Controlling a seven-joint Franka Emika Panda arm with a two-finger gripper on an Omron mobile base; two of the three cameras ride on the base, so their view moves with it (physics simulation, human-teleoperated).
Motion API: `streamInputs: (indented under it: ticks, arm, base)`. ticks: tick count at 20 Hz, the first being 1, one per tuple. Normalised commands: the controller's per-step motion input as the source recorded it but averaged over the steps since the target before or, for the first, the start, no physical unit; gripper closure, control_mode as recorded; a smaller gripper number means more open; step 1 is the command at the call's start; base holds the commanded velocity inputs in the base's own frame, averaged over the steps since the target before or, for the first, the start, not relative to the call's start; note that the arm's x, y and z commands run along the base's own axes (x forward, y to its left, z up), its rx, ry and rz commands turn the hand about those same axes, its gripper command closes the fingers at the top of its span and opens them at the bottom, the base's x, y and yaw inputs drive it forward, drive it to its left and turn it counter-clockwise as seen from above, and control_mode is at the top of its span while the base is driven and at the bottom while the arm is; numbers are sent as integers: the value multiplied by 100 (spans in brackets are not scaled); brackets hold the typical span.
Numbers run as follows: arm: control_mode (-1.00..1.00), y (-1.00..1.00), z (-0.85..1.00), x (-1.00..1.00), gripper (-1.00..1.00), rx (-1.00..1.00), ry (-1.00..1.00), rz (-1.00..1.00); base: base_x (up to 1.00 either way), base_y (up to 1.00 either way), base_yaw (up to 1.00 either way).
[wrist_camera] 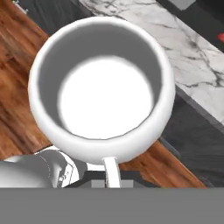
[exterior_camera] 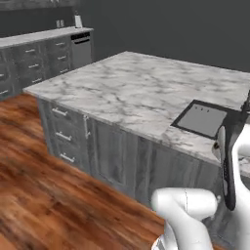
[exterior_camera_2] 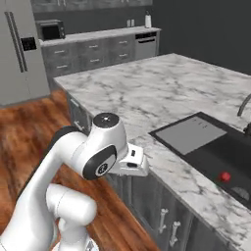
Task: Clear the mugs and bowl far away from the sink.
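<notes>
The white mug [wrist_camera: 103, 92] hangs over the wood floor [wrist_camera: 17, 109] beside the marble tabletop [wrist_camera: 197, 65], mouth toward the camera. Rigid, light, glossy — likely slippery and chippable. The end effector is clamped on its thin handle [wrist_camera: 111, 170] — the natural hold.

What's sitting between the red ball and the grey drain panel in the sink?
Nothing. In the right base view, bare black basin floor of the sink separates the red ball from the drain panel.

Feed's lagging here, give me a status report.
End effector shut on mug by its handle. Mug carried over wood floor, off the counter. Nothing in the way.
</notes>
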Motion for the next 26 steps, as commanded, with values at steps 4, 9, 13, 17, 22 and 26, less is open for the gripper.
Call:
streamInputs:
  ticks: [4, 9, 13, 17, 22, 26]
  arm:
    - [100, 0, 0, 0, 100, 0, 0, 0]
    - [100, 0, 0, 0, 100, 0, 0, 0]
    - [100, 0, 0, 0, 100, 0, 0, 0]
    - [100, 0, 0, 0, 100, 0, 0, 0]
    - [100, 0, 0, 0, 100, 0, 0, 0]
    - [100, 0, 0, 0, 100, 0, 0, 0]
  base:
    - [-6, 21, 83]
    - [-11, 40, 81]
    - [-12, 50, 81]
    - [-16, 45, 82]
    - [-10, 25, 85]
    - [-5, 13, 85]
